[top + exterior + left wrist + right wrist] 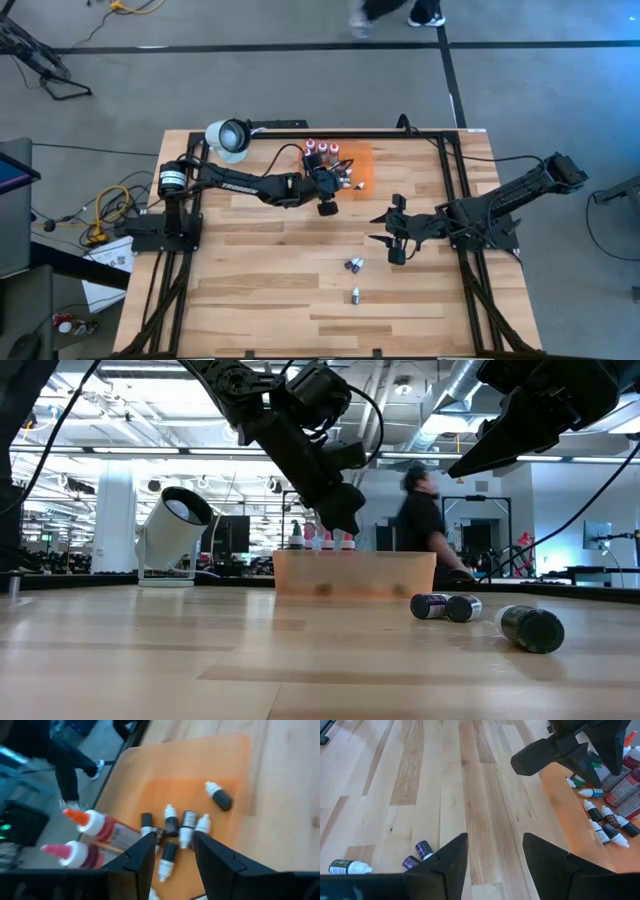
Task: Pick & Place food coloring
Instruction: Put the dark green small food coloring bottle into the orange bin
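An orange tray [362,170] sits at the table's far middle. Red and pink white-capped bottles [320,150] stand at its far left corner [100,827]. Several tiny dark droppers [172,822] lie on its floor, one apart [220,797]. My left gripper [327,207] hangs open above the droppers [173,840], touching none. Two small purple-labelled bottles [353,265] and a dark white-capped one [355,295] lie on the wood near the middle [423,849]. My right gripper [387,237] hovers open to their right, above bare table [495,842].
A white lamp [228,137] stands at the far left corner. Black frame rails [455,190] run along the far and right sides. In the low view a person [420,520] walks behind the table. Bare wood lies to the left and near side.
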